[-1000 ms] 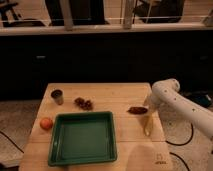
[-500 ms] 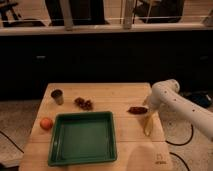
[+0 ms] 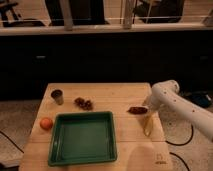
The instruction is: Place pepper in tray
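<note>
The pepper [image 3: 136, 109] is a small dark red-brown curved item lying on the wooden table [image 3: 125, 95] at the right, just above a pale yellow stick-shaped item [image 3: 148, 125]. The dark green tray [image 3: 83, 137] sits at the table's front left of centre and holds nothing. My gripper [image 3: 146, 106] is at the end of the white arm [image 3: 175, 102] that comes in from the right. It sits just right of the pepper, at its right end.
A lumpy dark red cluster [image 3: 84, 103] lies behind the tray. A small metal cup [image 3: 57, 96] stands at the back left. An orange round fruit [image 3: 46, 123] sits left of the tray. A dark cabinet wall runs behind the table.
The arm has held still beside the pepper. The pepper and the other items have not moved.
</note>
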Motion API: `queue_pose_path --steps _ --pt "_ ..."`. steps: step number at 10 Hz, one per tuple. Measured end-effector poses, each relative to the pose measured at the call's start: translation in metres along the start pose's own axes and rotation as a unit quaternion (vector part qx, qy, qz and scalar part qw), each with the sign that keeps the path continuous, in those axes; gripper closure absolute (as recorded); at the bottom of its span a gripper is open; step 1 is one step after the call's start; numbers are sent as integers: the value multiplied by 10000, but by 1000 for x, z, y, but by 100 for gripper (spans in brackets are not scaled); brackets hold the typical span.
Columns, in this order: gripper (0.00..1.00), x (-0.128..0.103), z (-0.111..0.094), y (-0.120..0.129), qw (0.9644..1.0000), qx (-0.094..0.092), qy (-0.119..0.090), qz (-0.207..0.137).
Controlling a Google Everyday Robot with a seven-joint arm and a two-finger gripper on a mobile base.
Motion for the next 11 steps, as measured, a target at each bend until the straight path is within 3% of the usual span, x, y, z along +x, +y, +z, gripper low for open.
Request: queue_pose_path --steps 6,9,11 --pt "45 0 1 0 9999 44 19 -133" --pt "21 -5 -1 -6 9999 13 -41 -157" --pt "20 -13 0 -11 9996 -39 -123 -236"
